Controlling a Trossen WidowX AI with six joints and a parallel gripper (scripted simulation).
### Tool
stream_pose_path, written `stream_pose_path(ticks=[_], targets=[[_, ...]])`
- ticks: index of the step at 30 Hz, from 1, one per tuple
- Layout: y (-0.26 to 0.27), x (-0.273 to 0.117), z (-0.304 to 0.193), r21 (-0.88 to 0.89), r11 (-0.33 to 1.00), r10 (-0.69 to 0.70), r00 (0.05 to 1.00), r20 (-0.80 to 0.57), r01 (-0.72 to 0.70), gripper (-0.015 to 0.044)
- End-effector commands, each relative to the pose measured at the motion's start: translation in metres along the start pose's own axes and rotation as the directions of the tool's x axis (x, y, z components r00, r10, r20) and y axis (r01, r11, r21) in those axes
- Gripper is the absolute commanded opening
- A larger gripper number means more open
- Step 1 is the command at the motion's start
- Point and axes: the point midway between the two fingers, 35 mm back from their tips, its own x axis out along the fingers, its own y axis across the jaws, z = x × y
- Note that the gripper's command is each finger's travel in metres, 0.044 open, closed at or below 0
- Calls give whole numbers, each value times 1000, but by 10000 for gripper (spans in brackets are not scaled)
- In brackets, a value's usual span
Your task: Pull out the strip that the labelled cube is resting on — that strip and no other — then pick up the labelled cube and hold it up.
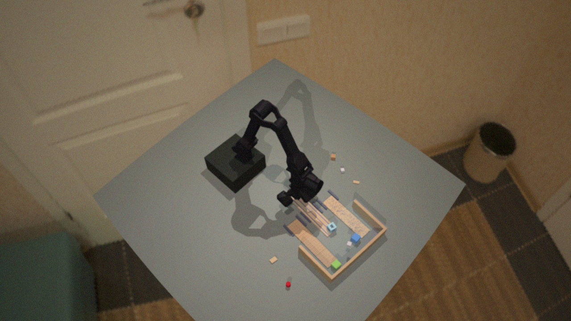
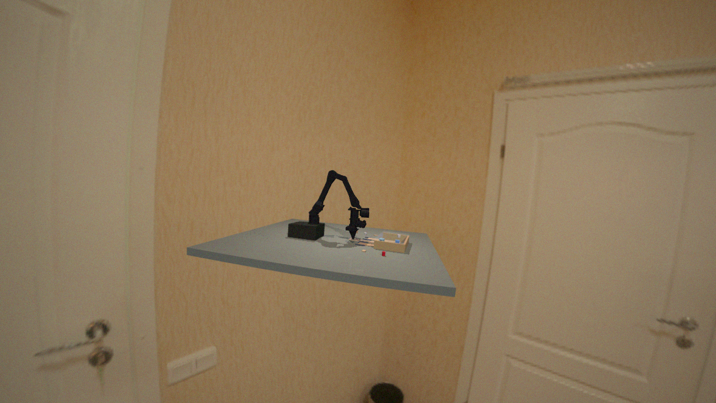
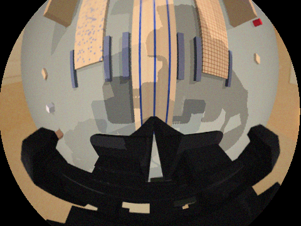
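The light blue cube (image 1: 331, 226) (image 2: 381, 239) marked W sits at the far end of the blue-striped strip (image 1: 315, 217) (image 3: 147, 63), inside the open wooden frame. My gripper (image 2: 353, 238) (image 3: 153, 119) is shut with nothing seen between its fingertips. It points down at the strip's near end, with the tips on or just above the wood; contact cannot be told. The arm hides that end in the top view. A speckled strip (image 1: 346, 215) (image 3: 89, 34) has a blue cube (image 1: 355, 237) at its far end. A grid-patterned strip (image 1: 313, 243) (image 3: 214, 47) has a green cube (image 1: 335, 264) at its far end.
The wooden frame (image 1: 359, 253) (image 2: 390, 246) walls three sides. Dark blue guide bars (image 3: 180, 56) flank the strips. A small white cube (image 1: 349, 243) lies inside. Outside are a red piece (image 1: 288, 284) (image 3: 257, 22), a tan block (image 1: 273, 259) and an orange block (image 1: 333, 156).
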Motion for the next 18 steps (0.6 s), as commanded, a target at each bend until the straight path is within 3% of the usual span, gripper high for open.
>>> stream_pose_path(ticks=[1,18], targets=[[-1,4,-13,4,1000,-4,1000,-24,4,0],[-2,4,-39,4,1000,-4,1000,-26,4,0]])
